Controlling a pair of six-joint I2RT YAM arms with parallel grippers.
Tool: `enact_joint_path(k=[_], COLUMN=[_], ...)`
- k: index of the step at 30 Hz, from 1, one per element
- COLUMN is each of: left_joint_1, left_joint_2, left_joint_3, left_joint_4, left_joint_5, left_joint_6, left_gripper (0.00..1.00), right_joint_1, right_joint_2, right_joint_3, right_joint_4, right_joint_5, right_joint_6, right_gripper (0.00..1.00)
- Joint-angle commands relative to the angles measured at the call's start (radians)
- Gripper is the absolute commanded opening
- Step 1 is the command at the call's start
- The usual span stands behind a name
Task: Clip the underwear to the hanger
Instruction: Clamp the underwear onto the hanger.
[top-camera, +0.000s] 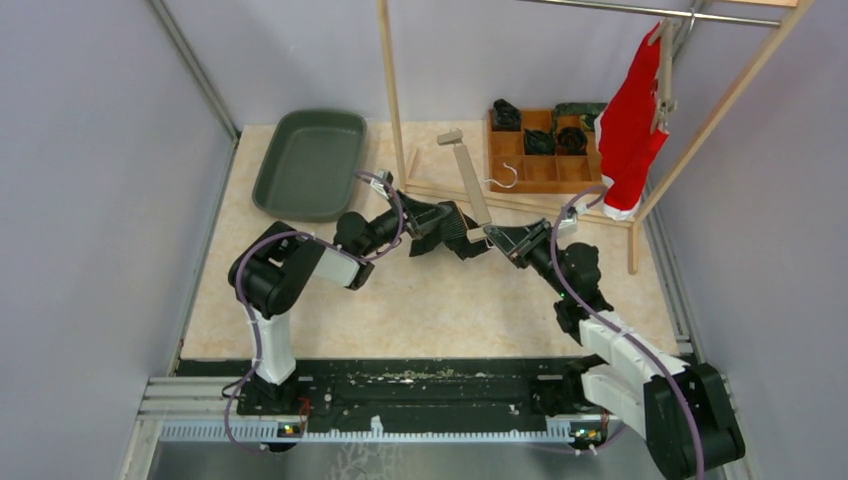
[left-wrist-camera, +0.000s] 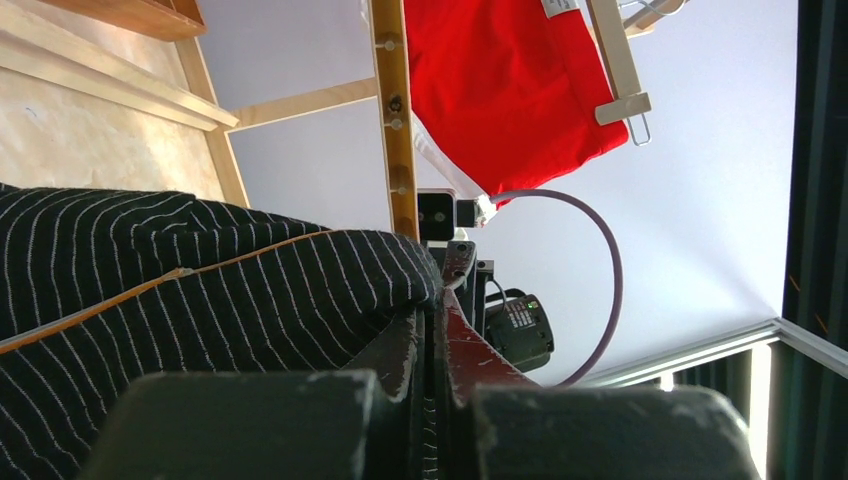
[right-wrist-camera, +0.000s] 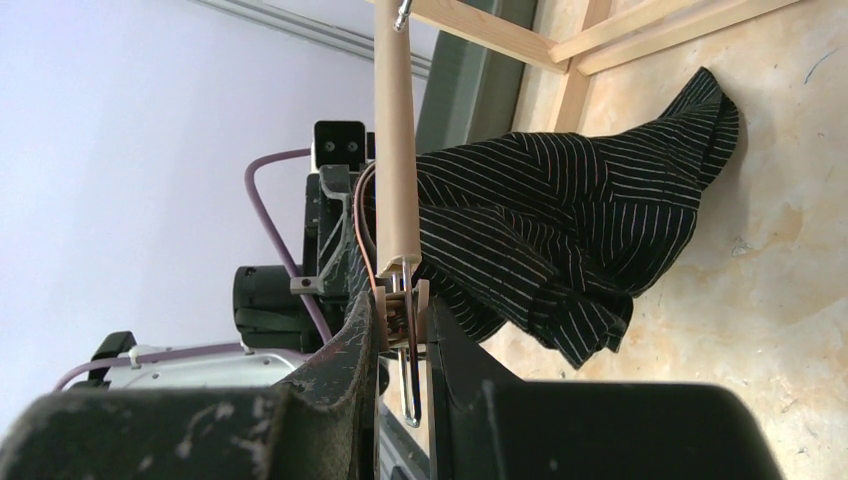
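Was mid-clipping, pretty much. Had the left gripper (left-wrist-camera: 432, 350) shut tight on the striped underwear (left-wrist-camera: 200, 290) and the right gripper (right-wrist-camera: 400, 345) squeezed nearly closed on the clip (right-wrist-camera: 410, 305) of the hanger (right-wrist-camera: 395, 150), cloth bunched just beside those fingertips. Probably needed the cloth edge fed into the clip next, then easing off.

I can read nothing here. In my left wrist view, the small label (left-wrist-camera: 517, 316) on the black motor (left-wrist-camera: 522, 338) at lower middle has print too fine to read. So does the white tag (left-wrist-camera: 556, 6) on the red garment (left-wrist-camera: 500, 90) at the top edge.
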Motion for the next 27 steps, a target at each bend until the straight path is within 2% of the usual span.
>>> enact_joint_path(k=[1, 6, 27], left_joint_1=[-0.010, -0.011, -0.049], left_joint_2=[0.006, 0.007, 0.030], left_joint_3=[0.026, 0.024, 0.039], left_joint_4=[0.271, 0.271, 0.271], left_joint_5=[-0.012, 0.008, 0.041], left_joint_6=[-0.018, -0.031, -0.056], left_gripper=[0.00, 0.00, 0.00], right_joint_1=[0.010, 0.010, 0.009], right_joint_2=[0.025, 0.043, 0.071], right_joint_3=[-0.001, -0.002, 0.012], right_joint_4=[0.158, 0.216, 0.268], right_joint_5=[0.009, 0.006, -0.014], right_joint_6=[0.015, 0.015, 0.011], right_gripper=[0.00, 0.00, 0.00])
